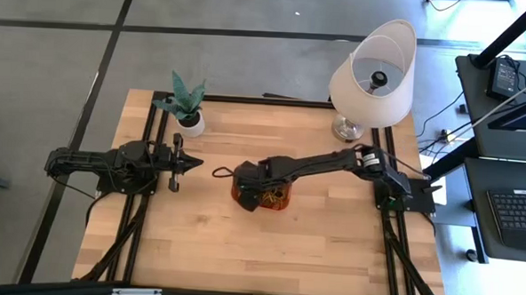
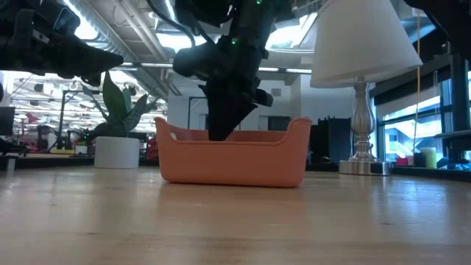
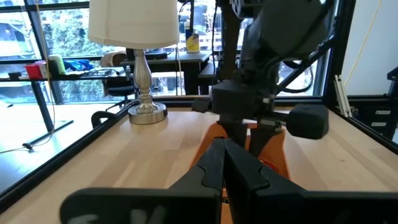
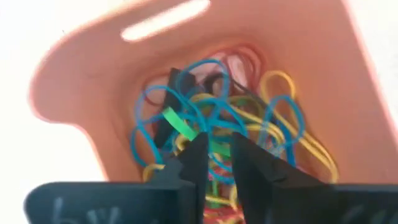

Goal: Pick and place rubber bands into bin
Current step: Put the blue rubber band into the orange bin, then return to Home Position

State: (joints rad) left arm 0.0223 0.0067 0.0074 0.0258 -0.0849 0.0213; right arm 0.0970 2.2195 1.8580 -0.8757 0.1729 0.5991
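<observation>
The right gripper (image 4: 214, 155) is reaching into the bin (image 4: 93, 93), fingers slightly parted just above light, floppy, tangle-prone rubber bands (image 4: 249, 124), best pinched by one strand.

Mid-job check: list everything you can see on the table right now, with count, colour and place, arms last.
bin: one, orange, table centre.
rubber bands: many, tangled; blue, yellow, green, red; heaped inside the bin.
lamp: one, white shade, silver base; far right corner.
plant pot: one, white, green leaves; far side, left of centre.
table: one, light wood, black frame rails.
left gripper: dark, fingers together, holding nothing, raised left of the bin.
right gripper: dark, fingers slightly apart, lowered into the bin over the bands.
</observation>
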